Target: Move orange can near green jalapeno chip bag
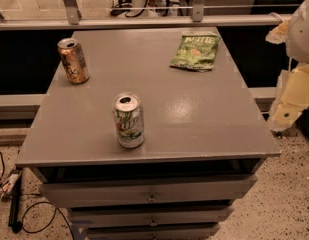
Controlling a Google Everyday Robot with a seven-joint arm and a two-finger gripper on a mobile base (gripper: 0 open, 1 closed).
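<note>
The orange can (pixel 73 60) stands upright at the back left of the grey tabletop (pixel 194 114); its top is open. The green jalapeno chip bag (pixel 195 50) lies flat at the back right of the tabletop, well apart from the can. My gripper (pixel 289 104) is a pale shape at the right edge of the view. It hangs beside the table's right side, off the tabletop, far from the can and to the right of the bag. It holds nothing that I can see.
A white can with green lettering (pixel 128 120) stands upright near the front middle of the tabletop. Drawers (pixel 151 196) sit below the top. A metal rail (pixel 144 21) runs behind the table. Cables (pixel 14 199) lie on the floor at left.
</note>
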